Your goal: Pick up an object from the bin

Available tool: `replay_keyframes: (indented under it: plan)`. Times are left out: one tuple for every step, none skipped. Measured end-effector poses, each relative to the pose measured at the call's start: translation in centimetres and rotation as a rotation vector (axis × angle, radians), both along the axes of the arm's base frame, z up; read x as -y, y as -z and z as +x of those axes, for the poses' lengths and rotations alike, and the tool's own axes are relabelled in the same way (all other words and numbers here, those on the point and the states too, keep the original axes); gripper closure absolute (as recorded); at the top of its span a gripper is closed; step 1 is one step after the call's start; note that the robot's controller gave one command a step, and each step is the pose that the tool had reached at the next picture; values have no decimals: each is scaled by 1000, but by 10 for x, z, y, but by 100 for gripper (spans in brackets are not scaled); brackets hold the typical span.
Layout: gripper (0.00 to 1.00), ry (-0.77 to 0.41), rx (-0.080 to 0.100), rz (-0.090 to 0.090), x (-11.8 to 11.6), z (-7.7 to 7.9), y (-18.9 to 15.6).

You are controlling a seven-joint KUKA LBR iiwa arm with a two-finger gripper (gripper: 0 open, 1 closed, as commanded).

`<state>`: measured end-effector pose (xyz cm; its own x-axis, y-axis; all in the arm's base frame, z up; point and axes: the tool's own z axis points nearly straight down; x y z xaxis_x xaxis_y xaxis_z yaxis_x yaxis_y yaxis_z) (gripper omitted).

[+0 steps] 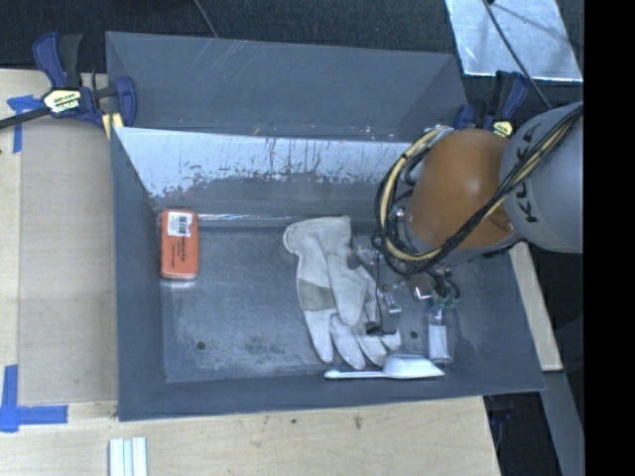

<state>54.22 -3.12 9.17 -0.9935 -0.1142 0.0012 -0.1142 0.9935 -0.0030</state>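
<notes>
The grey metal bin (238, 310) holds four loose things; at the left of its floor, towards the far wall, lies an orange block (180, 247) with a white label on its far end, well apart from the rest. In the middle lies a crumpled white glove (325, 276), its cuff towards the far wall and its finger ends towards the near wall. Along the near wall at the right lies a white spoon (397, 368), just beside the glove's near end; right of that stands a small clear bottle (438, 337) with a green tip. The arm (466, 191), with its orange cover and looped cables, reaches in from the right; the gripper (380, 317) is low over the glove's right edge, near the floor. Whether it is open or closed cannot be told, nor whether it has hold of the glove.
</notes>
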Motion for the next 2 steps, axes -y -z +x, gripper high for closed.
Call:
replay_keyframes:
  plan:
    - [100, -90, 14, 4, -10, 51, 17]
    - [100, -90, 15, 4, -10, 52, 16]
